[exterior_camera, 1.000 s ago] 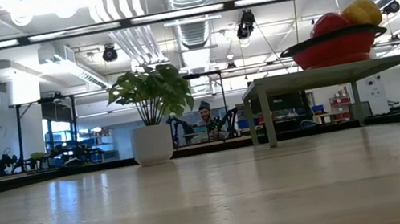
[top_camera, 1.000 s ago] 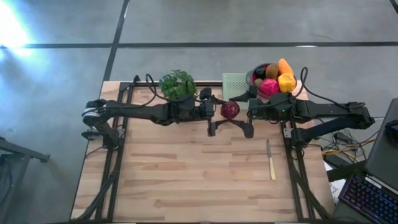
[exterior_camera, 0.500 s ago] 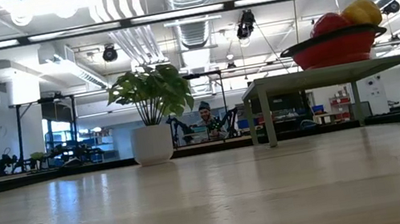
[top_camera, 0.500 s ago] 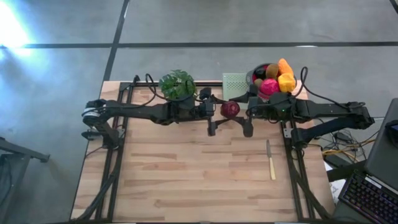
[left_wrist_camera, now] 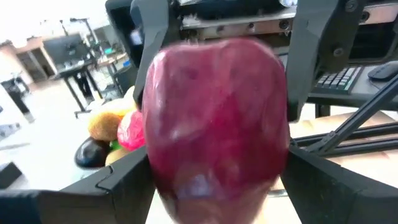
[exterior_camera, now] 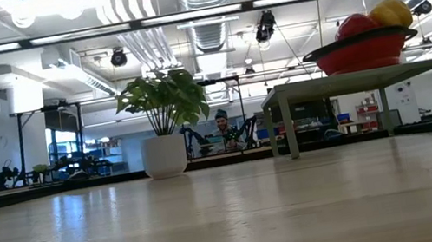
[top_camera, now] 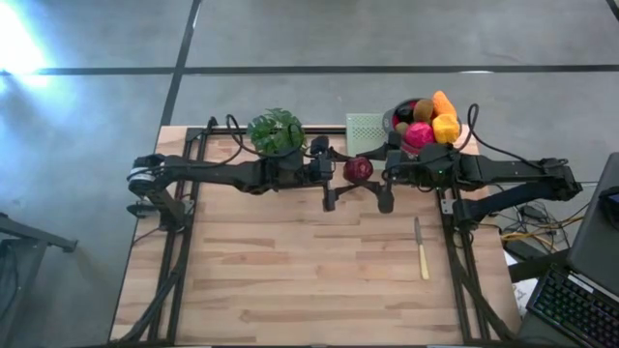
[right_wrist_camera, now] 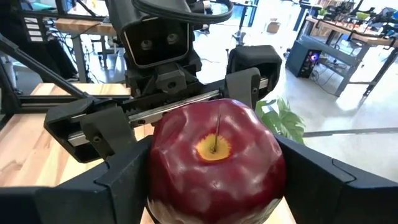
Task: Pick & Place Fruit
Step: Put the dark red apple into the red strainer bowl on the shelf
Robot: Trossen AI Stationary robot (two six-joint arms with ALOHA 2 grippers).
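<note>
Just above the centre of the high view, a glossy maroon apple sits between both claws over the wooden tabletop. The left claw and right claw face each other, each with its fingers spread about the apple's width and pressed on the smooth, round fruit. The remaining fruit is heaped in a bowl at upper right.

Open worktop toward the camera side of the maroon apple

Both pincers, left pincer and right pincer, crowd the glossy maroon toy apple from either side. Behind it stand the leafy green potted plant, a pale green square stand and the heaped fruit bowl. The pale wooden worktop before it holds only a slim pale-handled knife.
</note>
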